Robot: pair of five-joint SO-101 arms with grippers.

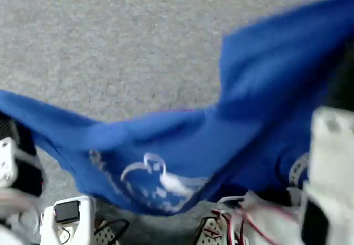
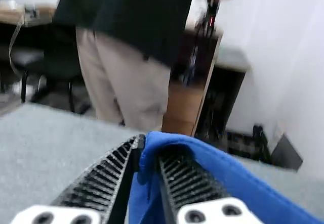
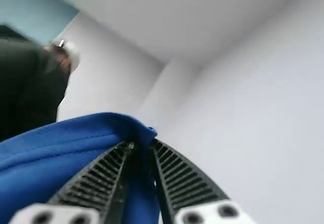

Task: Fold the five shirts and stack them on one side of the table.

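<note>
Left gripper (image 2: 150, 145) is clenched on a bunched edge of the blue shirt (image 1: 232, 129), the cloth pinched between its ribbed jaws, and the right gripper (image 3: 143, 143) grips another gathered edge of the same garment in the same way. The shirt hangs in the air between the two arms, above the grey table (image 1: 110, 51), and no part of it can be seen lying flat on the surface. In the high view its long axis runs across the table from one arm to the other. The right end is carried higher and closer to the camera, and the middle sags in a shallow curve. A white print (image 1: 152, 181) faces upward on the lower, nearer part of the cloth. The step in hand appears to be stretching the shirt out in the air so it can be spread before the first fold. The next move probably calls for both arms to level their ends and lower together with the cloth kept taut, so that it lands smooth and square on the table rather than bunched.
</note>
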